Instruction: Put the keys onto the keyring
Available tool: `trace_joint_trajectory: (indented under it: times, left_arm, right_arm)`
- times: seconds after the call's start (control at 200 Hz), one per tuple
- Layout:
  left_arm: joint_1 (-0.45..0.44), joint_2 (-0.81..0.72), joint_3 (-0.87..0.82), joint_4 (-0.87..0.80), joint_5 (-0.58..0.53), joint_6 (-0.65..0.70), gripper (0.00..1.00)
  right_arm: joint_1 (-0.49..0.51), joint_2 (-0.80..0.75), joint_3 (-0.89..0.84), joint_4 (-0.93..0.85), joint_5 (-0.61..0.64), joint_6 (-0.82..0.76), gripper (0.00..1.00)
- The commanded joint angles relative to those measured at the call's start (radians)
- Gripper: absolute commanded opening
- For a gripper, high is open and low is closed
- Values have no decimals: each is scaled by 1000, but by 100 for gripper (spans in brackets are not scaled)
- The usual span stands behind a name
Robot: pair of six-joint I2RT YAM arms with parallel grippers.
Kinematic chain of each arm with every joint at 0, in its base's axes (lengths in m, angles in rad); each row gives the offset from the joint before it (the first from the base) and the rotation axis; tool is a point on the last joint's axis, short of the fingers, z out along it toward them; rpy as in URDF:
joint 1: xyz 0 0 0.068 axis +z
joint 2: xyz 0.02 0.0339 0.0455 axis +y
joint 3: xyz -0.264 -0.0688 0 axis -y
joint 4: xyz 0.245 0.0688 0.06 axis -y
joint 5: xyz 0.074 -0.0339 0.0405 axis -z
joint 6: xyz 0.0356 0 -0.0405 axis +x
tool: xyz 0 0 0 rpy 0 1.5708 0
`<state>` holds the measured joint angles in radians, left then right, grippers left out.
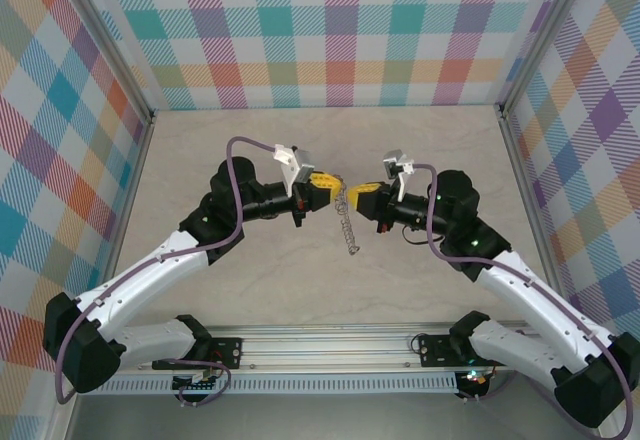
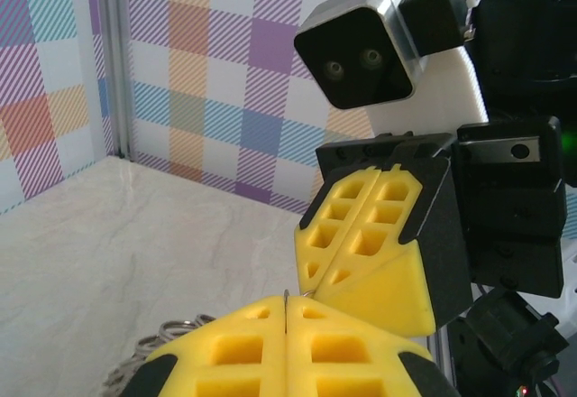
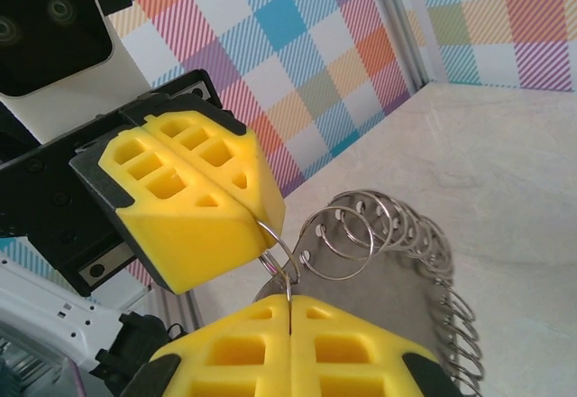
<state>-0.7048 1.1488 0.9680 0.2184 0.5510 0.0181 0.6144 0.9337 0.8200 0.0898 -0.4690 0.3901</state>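
Left gripper (image 1: 328, 186) and right gripper (image 1: 356, 198) stood tip to tip above the centre of the desk (image 1: 430, 145) — both clenched on the keyring (image 1: 348, 226) hanging between them.

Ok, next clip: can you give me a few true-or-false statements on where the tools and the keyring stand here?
1. The left tool and right tool meet tip to tip over the table. True.
2. The left tool is wide open. False: it is shut on the keyring.
3. The keyring lies loose on the table. False: both tools pinch it.
4. The keyring's rim carries many small wire loops. True.
5. The walls are plain white. False: they are coloured plaid.
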Motion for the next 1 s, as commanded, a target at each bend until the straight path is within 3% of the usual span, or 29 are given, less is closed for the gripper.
trace_joint_trajectory:
  times: [0.0,0.655,0.81,0.995]
  left_arm:
    - [-13,-34,4,145,-29,-30,0]
    - [-13,-12,-24,208,-70,-113,0]
    - [-12,-5,-31,213,-92,-141,0]
    - [-13,2,-58,258,-118,-193,0]
  right_arm:
    - [-1,20,-16,15,-104,28,0]
    - [-2,49,-12,-17,-131,34,0]
    - [-27,-21,-19,-70,-76,41,32]
    - [-71,-176,-55,-106,2,92,39]
